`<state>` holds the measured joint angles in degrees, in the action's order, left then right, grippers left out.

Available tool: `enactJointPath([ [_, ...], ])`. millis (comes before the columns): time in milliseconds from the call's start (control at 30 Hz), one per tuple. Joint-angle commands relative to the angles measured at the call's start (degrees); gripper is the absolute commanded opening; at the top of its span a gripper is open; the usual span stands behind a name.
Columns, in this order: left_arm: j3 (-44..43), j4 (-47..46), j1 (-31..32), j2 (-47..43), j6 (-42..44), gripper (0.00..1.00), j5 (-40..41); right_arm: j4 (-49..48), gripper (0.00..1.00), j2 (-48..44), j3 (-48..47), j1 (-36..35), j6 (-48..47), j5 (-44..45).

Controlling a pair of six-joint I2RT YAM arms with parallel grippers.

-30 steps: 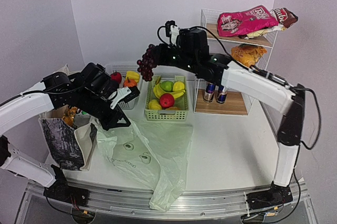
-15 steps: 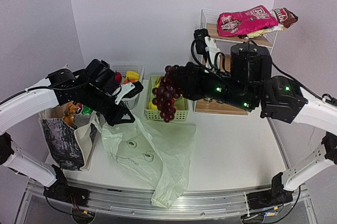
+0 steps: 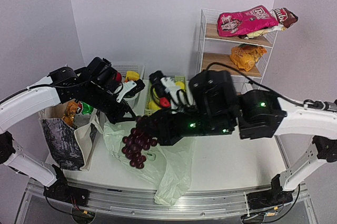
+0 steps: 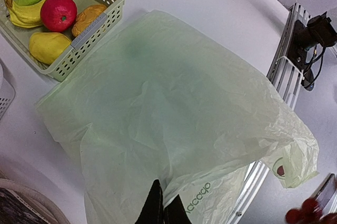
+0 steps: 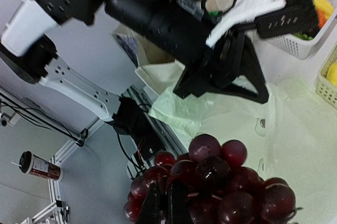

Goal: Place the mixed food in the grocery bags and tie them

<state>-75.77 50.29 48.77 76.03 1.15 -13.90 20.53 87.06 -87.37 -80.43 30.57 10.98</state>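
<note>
The dark grapes (image 3: pixel 137 149) hang in the air just above the green plastic bag (image 3: pixel 171 174). The right end effector (image 5: pixel 163 203) is closed tight on the top of the bunch and holds it up. The right arm reaches far across the bench (image 3: pixel 231 161) to the left side.

The green plastic bag lies spread out and crumpled on the bench, near the front edge. The left end effector (image 4: pixel 162 209) is closed on the bag's edge and pinches it, and this edge is lifted off the bench.

The beige tote (image 3: pixel 60 139) stands at the left, right beside the plastic bag. Some colourful things show in its open top.

Behind the plastic bag sits a green basket (image 4: pixel 66 63). In it are yellow bananas (image 4: pixel 26 21), a red apple (image 4: pixel 58 12) and other toy fruit. A white basket (image 3: pixel 126 71) stands to the left of it, by the wall.

At the back right is a wire shelf (image 3: pixel 202 39). A pink packet (image 3: pixel 245 21) lies on top of it, and an orange packet (image 3: pixel 247 55) lies one level down.
</note>
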Motion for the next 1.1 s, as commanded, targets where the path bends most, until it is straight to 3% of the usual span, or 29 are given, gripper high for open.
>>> enactJointPath([
  [0,-3.0,-1.2,-0.3,-0.4,-0.6,0.00,-1.1,-1.5,0.00,2.8,-0.7,-0.2,-2.7,1.2],
  [233,-2.2,-1.0,-0.3,-1.3,-0.7,0.00,-1.2,-1.5,0.00,2.9,1.0,-0.2,-10.7,14.6],
  [467,-2.9,-1.3,-0.4,-0.8,-2.6,0.00,-2.7,1.2,0.00,6.1,-1.3,-0.5,-18.5,19.4],
  [700,-6.3,0.1,-2.9,1.2,-10.1,0.00,-18.4,3.8,0.00,12.2,-3.8,-1.8,-37.8,24.0],
  [800,-4.8,-0.7,-3.5,0.8,-11.5,0.00,-21.2,5.3,0.00,14.7,-4.6,-1.4,-45.3,24.7],
  [933,-4.3,-1.0,-4.6,0.5,-11.8,0.00,-22.1,9.4,0.00,16.6,-4.3,0.1,-48.3,19.8],
  [1067,-4.3,-0.9,-6.7,0.6,-12.6,0.00,-24.0,18.1,0.00,18.8,-7.1,3.0,-45.7,13.7],
])
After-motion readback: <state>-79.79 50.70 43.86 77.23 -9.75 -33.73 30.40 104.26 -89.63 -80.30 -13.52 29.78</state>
